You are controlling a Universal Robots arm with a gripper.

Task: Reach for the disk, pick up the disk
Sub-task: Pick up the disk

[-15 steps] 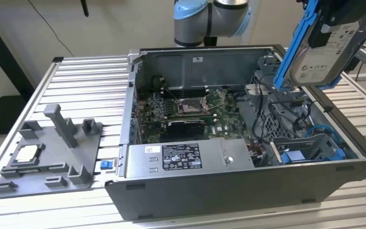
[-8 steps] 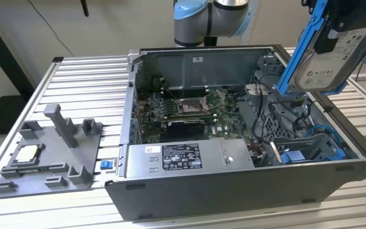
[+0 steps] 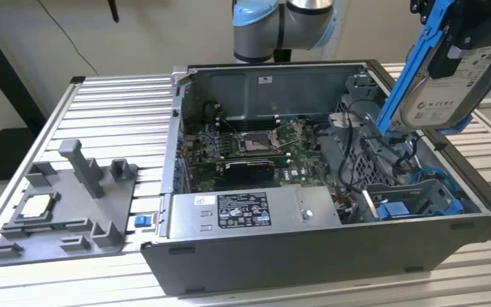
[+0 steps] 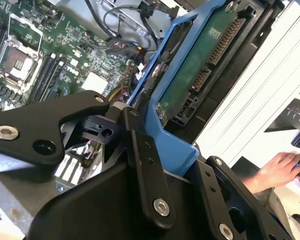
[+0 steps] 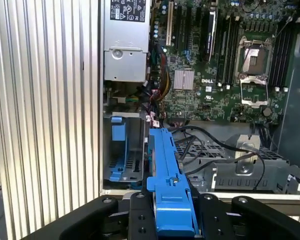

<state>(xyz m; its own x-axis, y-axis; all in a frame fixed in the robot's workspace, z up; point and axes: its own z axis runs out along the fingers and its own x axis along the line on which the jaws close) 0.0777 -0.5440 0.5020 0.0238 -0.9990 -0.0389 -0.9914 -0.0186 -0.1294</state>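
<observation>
Blue-framed disk (image 3: pixel 437 83) is up in the air, clamped in the gripper (image 3: pixel 450 45), well above the open computer case (image 3: pixel 314 256) at the exterior view's right. So reach is done, grasp is done, lift looks done too; as far as the task goes, judging by these frames, nothing obvious left except keeping hold.

Gripper state: clenched on the disk. In the second wrist view the black fingers (image 4: pixel 145 165) sit on the blue frame's end, w/ the drive's green circuit-board side (image 4: pixel 200 65) running away from the gripper (image 4: pixel 165 160). In the first wrist view the blue frame (image 5: pixel 167 180) comes straight out from between the jaws, edge-on.

Rel. to the gripper: disk hangs directly beyond the fingertips, tilted, white label side facing the exterior camera. Below it is the drive bay (image 5: pixel 122 150) w/ a blue piece inside, apart from the disk, no contact. Motherboard (image 5: pixel 215 60) w/ empty CPU socket further off beneath. Power supply (image 3: pixel 254 211) near the case front wall.

Off the case: grey fixture tray (image 3: pixel 66 204) holding a small processor chip (image 3: pixel 36 206), well away from the gripper. A person's hand (image 4: pixel 275 170) shows off beyond the table edge, not near the disk.
</observation>
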